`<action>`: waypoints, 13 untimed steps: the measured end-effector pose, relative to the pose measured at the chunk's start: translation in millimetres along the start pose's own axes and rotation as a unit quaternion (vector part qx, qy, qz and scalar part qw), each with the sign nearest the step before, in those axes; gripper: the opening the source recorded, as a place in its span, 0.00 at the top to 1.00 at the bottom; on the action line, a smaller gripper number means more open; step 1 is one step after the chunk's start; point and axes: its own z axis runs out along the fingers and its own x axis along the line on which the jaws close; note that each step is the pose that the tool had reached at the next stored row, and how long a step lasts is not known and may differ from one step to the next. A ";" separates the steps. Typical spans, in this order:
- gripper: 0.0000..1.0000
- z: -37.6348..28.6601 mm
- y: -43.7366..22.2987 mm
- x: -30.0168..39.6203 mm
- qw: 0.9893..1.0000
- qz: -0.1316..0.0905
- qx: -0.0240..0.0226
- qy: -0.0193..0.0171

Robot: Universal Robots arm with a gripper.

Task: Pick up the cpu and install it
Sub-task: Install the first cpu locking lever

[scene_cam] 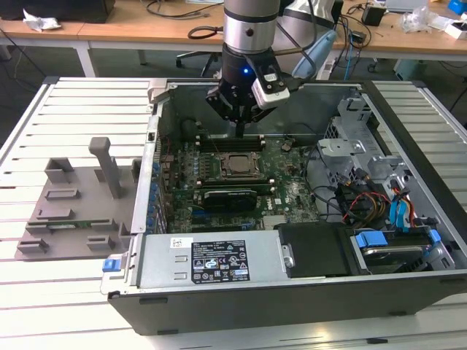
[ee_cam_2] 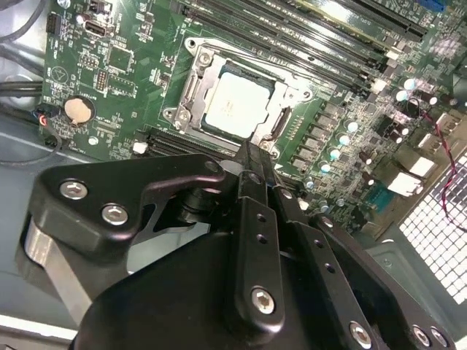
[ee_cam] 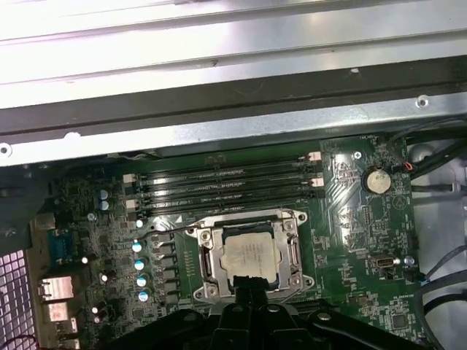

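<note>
The cpu [scene_cam: 235, 165] lies flat in the dark socket frame [scene_cam: 235, 177] on the green motherboard, inside the open computer case [scene_cam: 292, 299]. Its silvery top [ee_cam_2: 237, 104] shows bare in both wrist views [ee_cam: 249, 255]. My gripper [scene_cam: 239, 133] hangs some way above the socket. Its black fingers [ee_cam_2: 252, 182] are pressed together into one thin tip with nothing between them [ee_cam: 248, 295]. The tip hovers above the chip, not on it.
A long black expansion card [scene_cam: 230, 197] lies on the near side of the socket. A silver power supply box [scene_cam: 211, 259] fills the case front. Coloured cables [scene_cam: 365, 200] and a drive cage [scene_cam: 350, 138] crowd the exterior view's right. A grey fixture [scene_cam: 80, 204] sits left of the case.
</note>
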 end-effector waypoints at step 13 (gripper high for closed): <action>0.89 0.0 0.0 0.0 0.998 -0.061 0.000 -0.001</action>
